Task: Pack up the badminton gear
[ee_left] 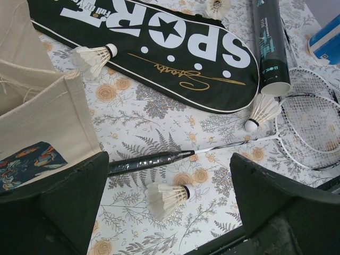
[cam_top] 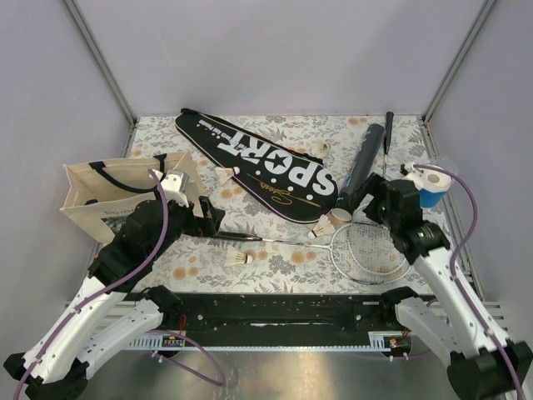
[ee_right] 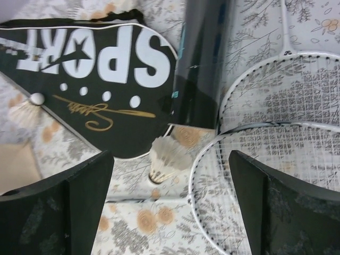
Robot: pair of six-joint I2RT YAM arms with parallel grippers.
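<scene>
Left pincer (ee_left: 169, 159) stood fully open and empty, well above the counter (cam_top: 283, 129) toward its left edge. One shuttlecock (ee_left: 167, 196) lay on its side between the fingers, untouched, and the black grip of a racket (ee_left: 149, 160) ran across just past the fingertips. Right pincer (ee_right: 170, 156) was likewise spread wide with nothing in it, near the right edge, over a second shuttlecock (ee_right: 167, 159) that lay at the open mouth of the black tube (ee_right: 202, 64). Two pale-framed racket heads (ee_right: 276, 159) overlapped beside that, toward the near-right corner. The SPORT cover (cam_top: 258, 162) lay flat on a diagonal from the far edge into the middle, with a third shuttlecock (cam_top: 225, 173) against its near-left side and a fourth (cam_top: 321, 148) just off its far-right side. Beige tote bag (cam_top: 92, 196) sat at the left edge, and the blue and white roll (cam_top: 433, 187) at the right edge.
</scene>
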